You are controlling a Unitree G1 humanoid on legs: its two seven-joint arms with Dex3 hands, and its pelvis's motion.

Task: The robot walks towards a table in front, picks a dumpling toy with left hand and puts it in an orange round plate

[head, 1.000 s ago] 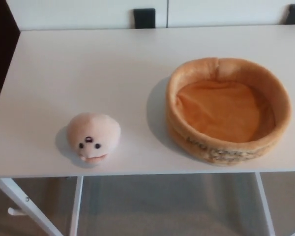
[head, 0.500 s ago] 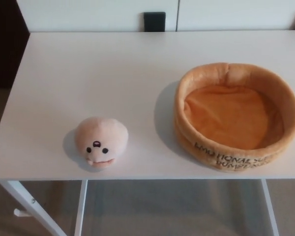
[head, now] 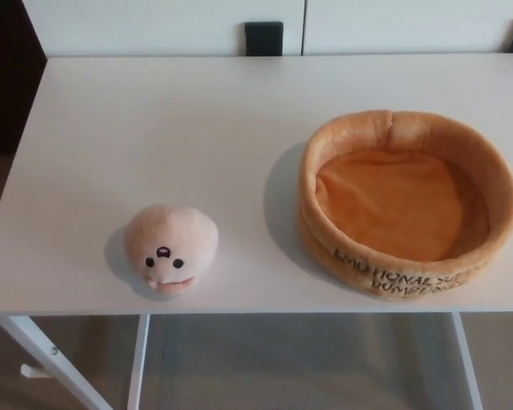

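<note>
Up close, round plush dumpling toy [head: 171, 248], soft orange round plate [head: 493, 184], smooth white table [head: 154, 128], no hand visible

We get soft, even light here, the worktop [head: 197, 128] bright, shadows falling left of both objects, everything slightly soft-focused.

There is one view only, from the head camera, so nothing is shared with a second view. It looks down and forward from above the near edge of the white bench [head: 239, 128], which fills most of the frame. The near edge runs across the lower part, with the bench legs [head: 43, 354] and floor below it. The far edge lies near the top, against a pale wall [head: 154, 21]. The dumpling [head: 170, 248] sits lower left, the plate [head: 408, 203] right, both close to the camera.
</note>
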